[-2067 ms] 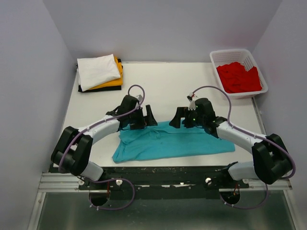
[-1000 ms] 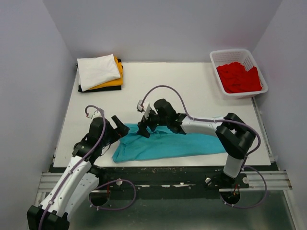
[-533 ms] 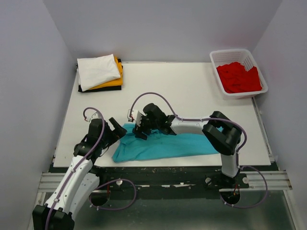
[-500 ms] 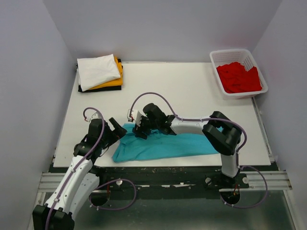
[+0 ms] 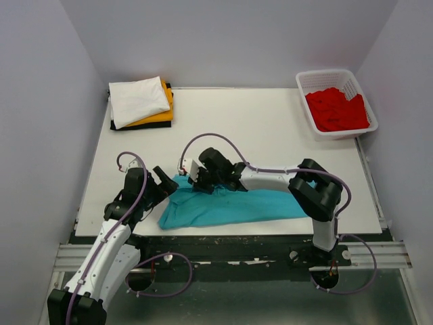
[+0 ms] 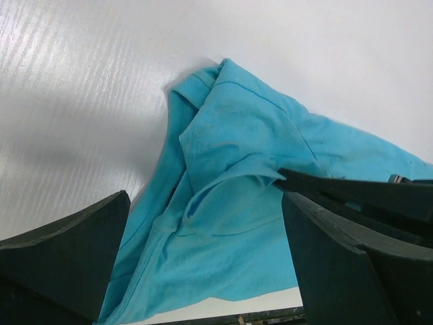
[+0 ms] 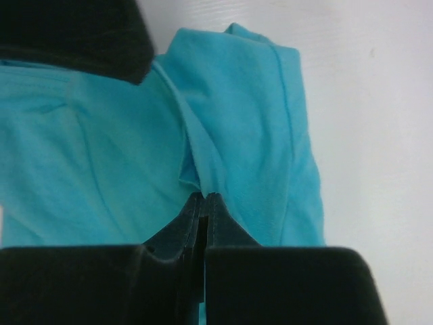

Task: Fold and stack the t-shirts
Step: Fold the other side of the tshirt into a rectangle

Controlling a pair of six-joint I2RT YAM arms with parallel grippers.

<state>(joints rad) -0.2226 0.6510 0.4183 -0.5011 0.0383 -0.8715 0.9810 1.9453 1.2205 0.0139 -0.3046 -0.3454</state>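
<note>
Shifted toward nine o'clock, your right gripper (image 7: 204, 198) is pinching the teal shirt (image 5: 237, 206) to fold it; left gripper (image 6: 203, 200) is waiting, spread.

White lattice basket (image 5: 323, 73) on white table (image 5: 257, 122)

free: table (image 5: 270, 128) back centre | blocked: shirt stack (image 5: 140, 101) far-left, basket (image 5: 323, 73) far-right, right arm (image 5: 270, 177) over teal shirt (image 5: 230, 206)
</note>
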